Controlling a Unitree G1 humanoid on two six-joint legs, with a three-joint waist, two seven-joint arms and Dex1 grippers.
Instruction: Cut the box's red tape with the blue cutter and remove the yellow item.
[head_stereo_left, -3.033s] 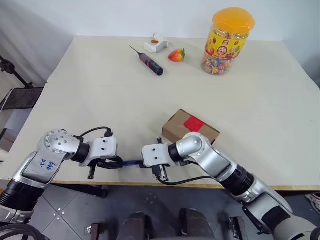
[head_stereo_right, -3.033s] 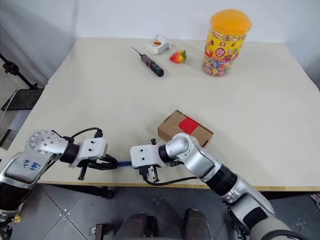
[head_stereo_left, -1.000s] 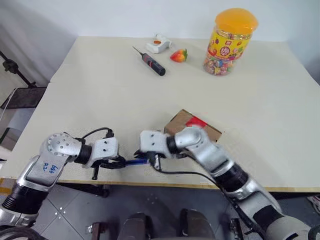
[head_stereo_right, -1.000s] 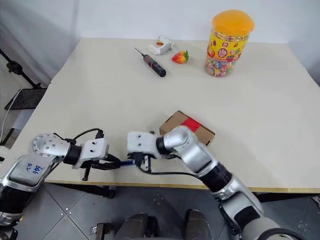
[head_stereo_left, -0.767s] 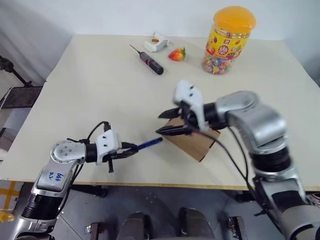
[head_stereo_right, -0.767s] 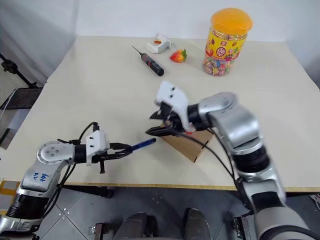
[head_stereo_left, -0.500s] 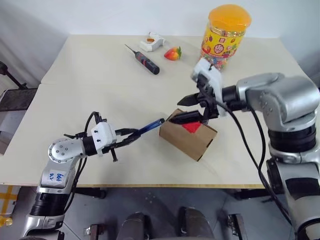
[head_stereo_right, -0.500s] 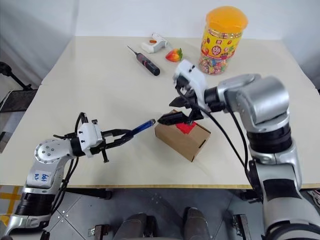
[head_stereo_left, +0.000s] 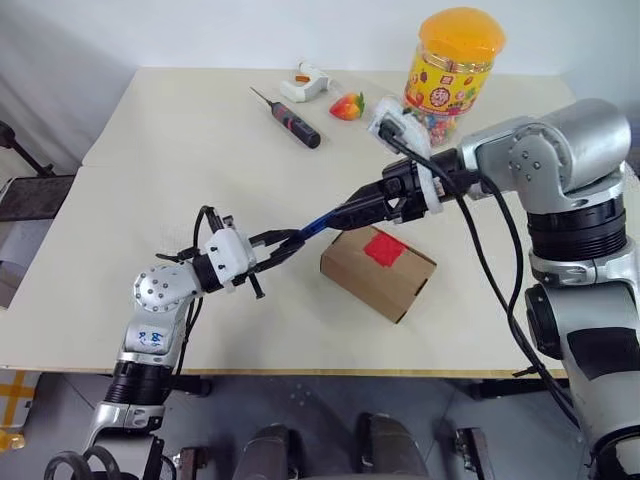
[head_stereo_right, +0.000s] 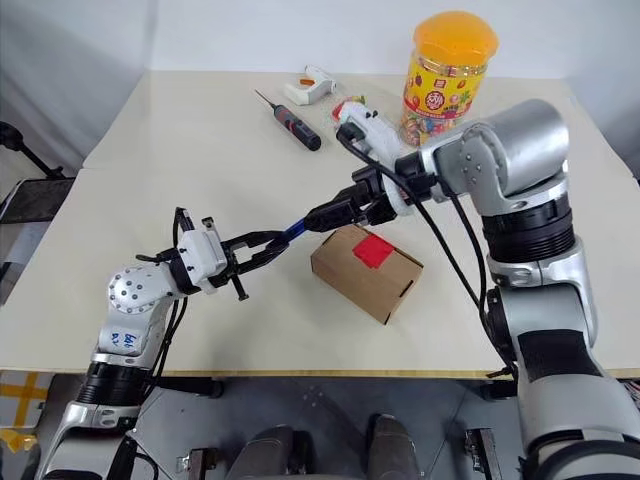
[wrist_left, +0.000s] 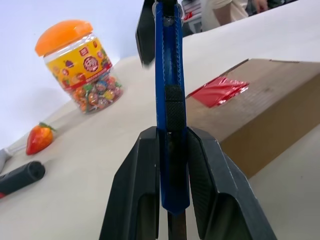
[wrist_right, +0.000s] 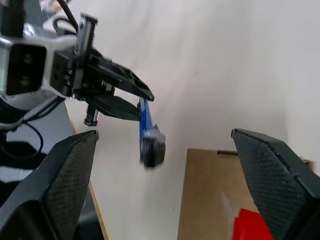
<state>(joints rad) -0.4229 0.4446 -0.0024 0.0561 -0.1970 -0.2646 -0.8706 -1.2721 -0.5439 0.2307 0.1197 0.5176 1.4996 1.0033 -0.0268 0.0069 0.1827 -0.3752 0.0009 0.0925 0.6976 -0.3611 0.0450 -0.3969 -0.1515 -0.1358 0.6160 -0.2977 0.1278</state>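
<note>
The brown box (head_stereo_left: 378, 272) lies near the table's front, its red tape (head_stereo_left: 385, 247) facing up. My left gripper (head_stereo_left: 272, 245) is shut on the blue cutter (head_stereo_left: 312, 226), held off the table and slanting up toward the box's left end. In the left wrist view the fingers (wrist_left: 140, 185) clamp the cutter (wrist_left: 167, 95) in front of the box (wrist_left: 265, 110) and tape (wrist_left: 217, 90). My right gripper (head_stereo_left: 350, 212) hovers open above the box, its jaws wide on either side of the cutter's tip (wrist_right: 150, 147) without touching it. The yellow item is hidden.
At the table's back stand a orange-lidded candy jar (head_stereo_left: 450, 65), a red strawberry toy (head_stereo_left: 347, 105), a black screwdriver (head_stereo_left: 298, 126) and a small white tool (head_stereo_left: 305, 82). The table's front edge (head_stereo_left: 300, 368) runs just below the box.
My right gripper opened wide and rose above the box. My left gripper lifted the cutter and swung it up toward the box.
</note>
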